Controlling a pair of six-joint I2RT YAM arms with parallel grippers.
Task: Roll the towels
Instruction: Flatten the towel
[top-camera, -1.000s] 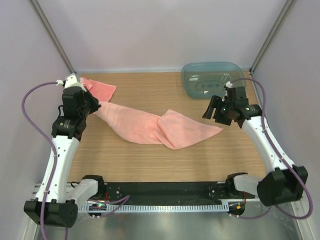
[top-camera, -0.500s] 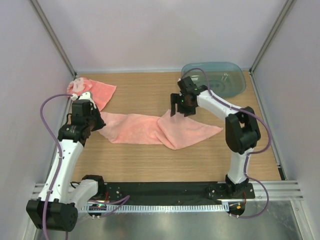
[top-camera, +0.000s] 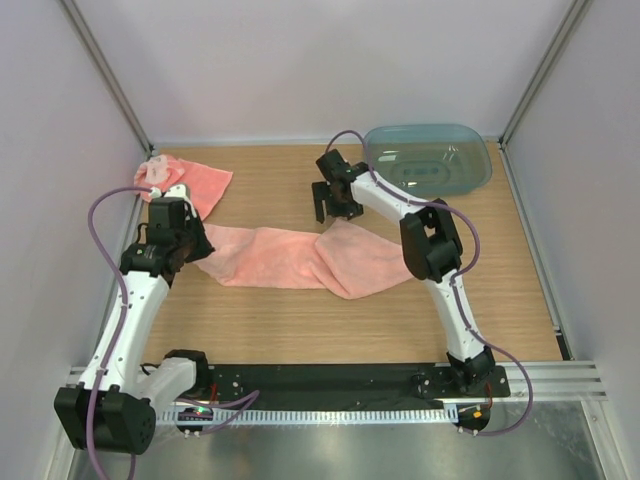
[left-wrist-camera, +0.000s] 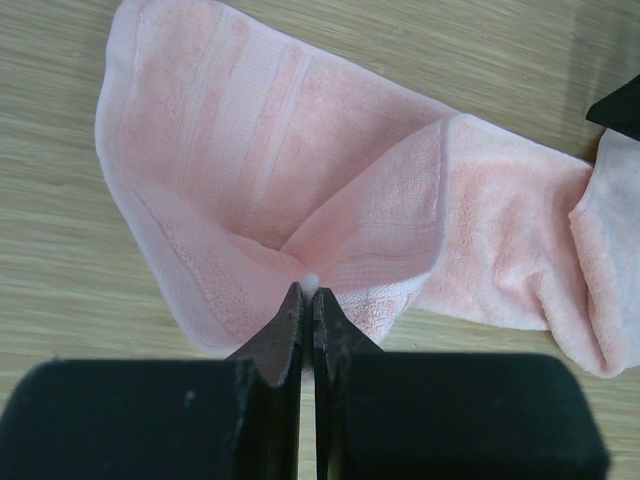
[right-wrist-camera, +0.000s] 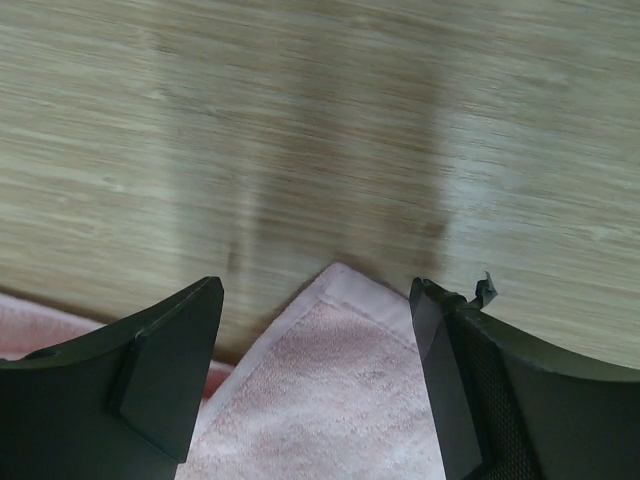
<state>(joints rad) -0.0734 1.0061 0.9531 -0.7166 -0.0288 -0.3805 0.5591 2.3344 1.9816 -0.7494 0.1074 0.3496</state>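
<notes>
Top view, 10 o'clock corner of the worktop (top-camera: 300, 330): second towel (top-camera: 195, 180) lies crumpled. It is not rolled and no claw is on it.

At its 6 o'clock, the left claw (top-camera: 190, 243) is raised at the left end of the long towel (top-camera: 280, 258). In the left wrist view the left claw (left-wrist-camera: 308, 292) is fully closed, tips pinching a small pucker of the long towel (left-wrist-camera: 330, 170) at its edge. The cloth fans out toward 12 o'clock with a fold in it and trails off toward 3 o'clock. So the grip is on the long towel's left end.

The long towel runs across mid-worktop from 9 o'clock toward 3 o'clock, loose and uneven. Its right part is folded over itself into a pointed flap. No roll anywhere on it.

The right claw (top-camera: 331, 203) is at 12 o'clock of that flap, arm reaching in from the right base. In the right wrist view the right claw (right-wrist-camera: 315, 300) is spread wide and holds nothing. A corner of the long towel (right-wrist-camera: 330, 390) lies between and below the two fingers, with bare wood beyond it. Contact can't be told.

The tub (top-camera: 428, 160) is at the 1 o'clock corner, apart from both towels.

Progress, as a judgement: very early, zero of two towels rolled. This looks like a straightening step, one end pinned and the other claw lined up on the far corner. Left to do: flatten and roll the long towel, then do the same for the second towel.
</notes>
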